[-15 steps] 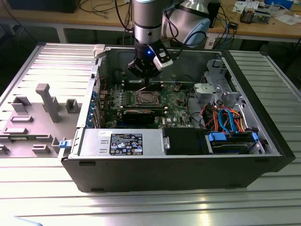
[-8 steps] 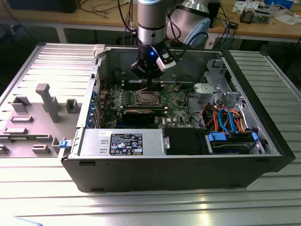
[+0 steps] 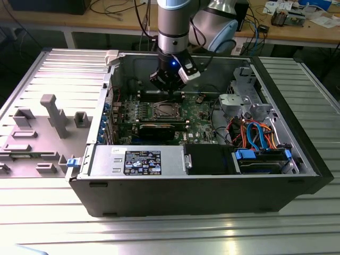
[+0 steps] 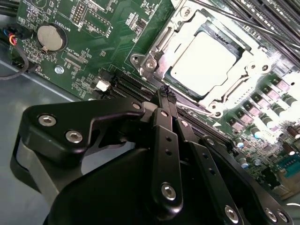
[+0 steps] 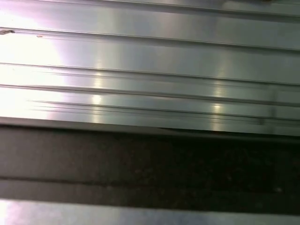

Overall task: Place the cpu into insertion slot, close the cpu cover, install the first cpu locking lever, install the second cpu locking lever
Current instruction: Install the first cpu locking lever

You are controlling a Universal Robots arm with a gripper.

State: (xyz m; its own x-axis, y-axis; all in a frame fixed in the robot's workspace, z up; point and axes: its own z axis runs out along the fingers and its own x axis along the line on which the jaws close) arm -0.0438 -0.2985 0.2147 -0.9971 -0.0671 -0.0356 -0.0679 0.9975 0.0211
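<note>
The cpu (image 4: pixel 204 61) lies flat in the insertion slot (image 4: pixel 149 63) on the green board, its silvery top glaring bright. The cpu cover (image 4: pixel 164 42) lies down around it, with the chip showing through its cut-out. A thin metal lever rod (image 4: pixel 194 110) runs along the socket's edge nearest my fingertips. My gripper (image 4: pixel 167 93) hangs above the board just beside the socket, its black fingers pressed together and holding nothing. In the exterior view the gripper (image 3: pixel 169 91) hovers inside the open computer case, just behind the cpu (image 3: pixel 163 111).
The case walls (image 3: pixel 106 90) surround the board. A long black card (image 3: pixel 159 127) sits in front of the socket, drive cages and cables (image 3: pixel 255 133) to the exterior view's right. A coin battery (image 4: pixel 50 37) sits on the board. The first wrist view faces the ribbed metal table (image 5: pixel 150 56).
</note>
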